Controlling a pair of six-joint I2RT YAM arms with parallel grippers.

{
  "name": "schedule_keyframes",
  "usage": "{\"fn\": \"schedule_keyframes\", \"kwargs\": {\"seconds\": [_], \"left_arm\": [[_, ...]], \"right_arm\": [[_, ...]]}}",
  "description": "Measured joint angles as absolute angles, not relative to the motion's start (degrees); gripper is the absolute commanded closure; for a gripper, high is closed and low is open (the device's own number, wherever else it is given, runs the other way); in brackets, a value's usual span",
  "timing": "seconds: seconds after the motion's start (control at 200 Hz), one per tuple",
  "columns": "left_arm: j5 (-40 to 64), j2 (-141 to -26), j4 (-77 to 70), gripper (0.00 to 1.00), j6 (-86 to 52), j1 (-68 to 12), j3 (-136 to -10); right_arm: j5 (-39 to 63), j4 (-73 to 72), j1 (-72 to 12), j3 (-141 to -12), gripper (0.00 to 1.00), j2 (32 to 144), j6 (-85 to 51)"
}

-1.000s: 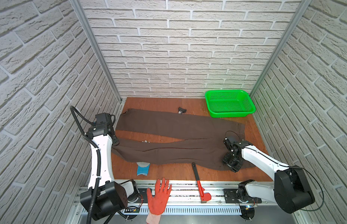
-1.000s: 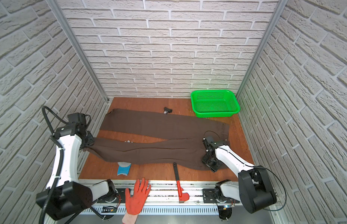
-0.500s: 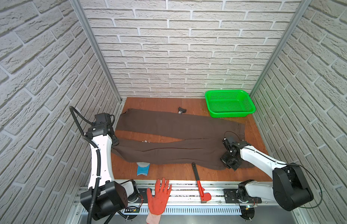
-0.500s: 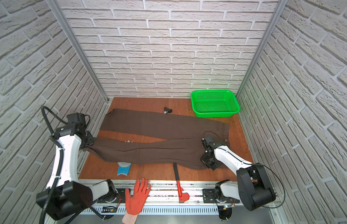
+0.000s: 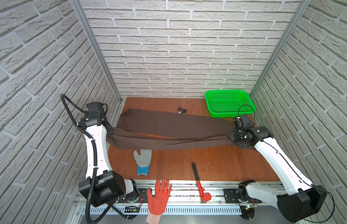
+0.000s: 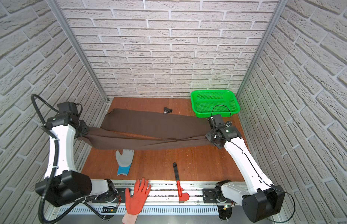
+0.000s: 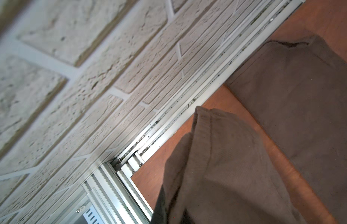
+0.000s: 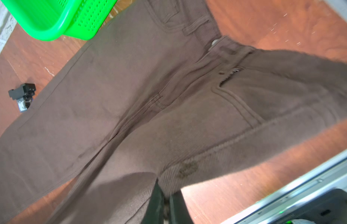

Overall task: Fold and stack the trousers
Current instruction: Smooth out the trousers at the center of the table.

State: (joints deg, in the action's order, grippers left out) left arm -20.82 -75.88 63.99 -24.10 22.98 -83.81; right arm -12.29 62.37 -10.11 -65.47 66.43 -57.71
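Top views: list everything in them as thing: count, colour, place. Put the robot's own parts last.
trousers: one pair, dark brown, across the table; near leg lifted, far leg flat.
basket: one, green, far right corner.
grey glove: one, grey with blue cuff, front left, just before the trousers.
orange glove: one, orange, on the front rail.
tool: one, black handle and red head, across the table's front edge.
small black part: one, black, at the trousers' far edge.
table: one, reddish-brown wood.
left gripper: one, black, shut on the leg end.
right gripper: one, black, shut on the waist end.
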Motion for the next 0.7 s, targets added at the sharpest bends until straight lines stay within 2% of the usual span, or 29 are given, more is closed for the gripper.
{"fn": "schedule_keyframes", "kwargs": {"seconds": [0.245,0.7], "left_arm": [[-22.3,-74.7,67.8,1.00,-23.6,27.3,-78.8],[-29.3,-77.1,71.5,1.00,-24.3,27.7,-70.3]], "right_arm": [[-10.6,66.8,-9.2,-59.2,0.94,64.9,-54.2],[-9.1,69.7,-9.1,-47.1,0.94,61.5,-49.0]]}}
